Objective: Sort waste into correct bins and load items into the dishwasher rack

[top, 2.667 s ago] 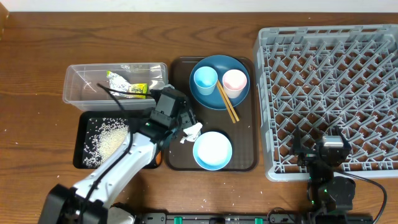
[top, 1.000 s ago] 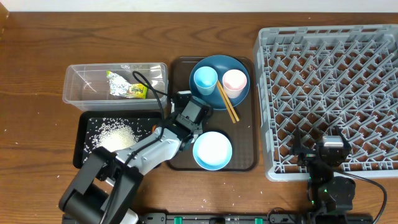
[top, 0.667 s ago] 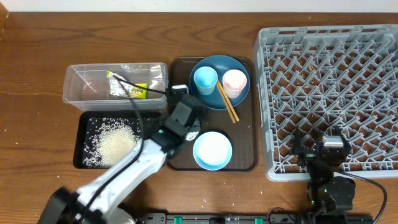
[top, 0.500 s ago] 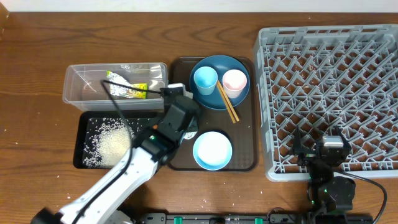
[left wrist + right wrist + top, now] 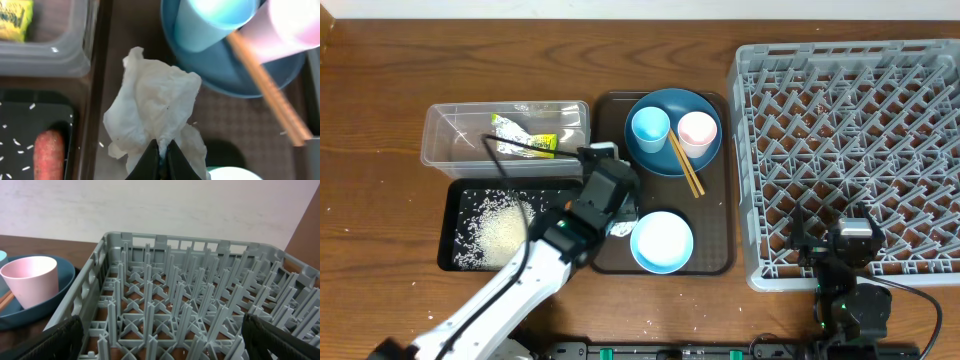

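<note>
Tissue (image 5: 155, 105) pinched in closed left gripper (image 5: 161, 152) above serving tray's (image 5: 610, 262) left edge, we noted; blue dish (image 5: 652, 162) and chopsticks (image 5: 687, 170) close beside. Wad stretched toward clear tub (image 5: 505, 108). Right gripper (image 5: 170, 340) gaped over rack's (image 5: 840, 150) near edge.

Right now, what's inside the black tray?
White rice and an orange carrot lie in the black tray. From overhead, the left arm covers the end nearest the brown tray, hiding anything else there.
</note>
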{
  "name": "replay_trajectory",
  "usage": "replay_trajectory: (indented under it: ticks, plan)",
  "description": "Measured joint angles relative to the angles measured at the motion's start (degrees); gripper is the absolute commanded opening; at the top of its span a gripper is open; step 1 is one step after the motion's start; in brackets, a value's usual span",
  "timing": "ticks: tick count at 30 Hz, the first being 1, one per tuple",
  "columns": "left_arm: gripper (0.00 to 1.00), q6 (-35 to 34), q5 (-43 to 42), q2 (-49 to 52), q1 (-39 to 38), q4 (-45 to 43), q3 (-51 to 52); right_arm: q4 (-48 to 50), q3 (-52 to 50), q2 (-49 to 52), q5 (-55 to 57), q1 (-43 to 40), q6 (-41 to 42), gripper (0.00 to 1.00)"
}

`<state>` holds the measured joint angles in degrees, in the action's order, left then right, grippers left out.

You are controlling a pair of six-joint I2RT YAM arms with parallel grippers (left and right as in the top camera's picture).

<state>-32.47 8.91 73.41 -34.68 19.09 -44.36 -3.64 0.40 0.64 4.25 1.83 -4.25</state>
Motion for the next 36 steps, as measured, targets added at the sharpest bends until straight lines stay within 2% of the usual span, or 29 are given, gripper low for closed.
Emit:
replay_trajectory:
  ticks: [5,6,7,8,9,10,12,17,24,36]
  plan:
    - [0.07,0.0,-0.2,7.4,0.0,-1.2,0.0,0.0,0.0,0.0,0.0,0.0,0.0,0.99]
    - [0.1,0.0,-0.2,9.2,0.0,-2.1,0.0,0.0,0.0,0.0,0.0,0.0,0.0,0.99]
    - [0.16,0.0,-0.2,10.5,0.0,-3.0,0.0,0.0,0.0,0.0,0.0,0.0,0.0,0.99]
    - [0.27,0.2,-0.2,11.5,0.0,-3.7,0.0,0.0,0.0,0.0,0.0,0.0,0.0,0.99]
    - [0.43,0.9,-0.2,12.4,0.0,-4.5,0.0,0.0,0.0,0.0,0.0,0.0,0.0,0.99]
    - [0.55,1.3,-0.3,12.7,0.0,-5.5,0.0,0.0,0.0,0.0,0.0,0.0,0.0,0.99]
    - [0.61,1.7,-0.4,12.7,0.0,-7.2,0.0,0.0,0.0,0.0,0.0,0.0,0.0,0.99]
    - [0.64,4.4,-0.5,10.1,0.1,-9.2,0.0,0.0,0.0,0.0,0.0,0.0,0.0,0.99]
    - [0.64,5.6,-0.6,7.1,0.1,-9.5,0.0,0.0,0.0,0.0,0.0,0.0,0.0,0.99]
    - [0.64,5.8,-0.6,17.3,0.1,-12.1,0.0,0.0,0.0,0.0,0.0,0.0,0.0,0.99]
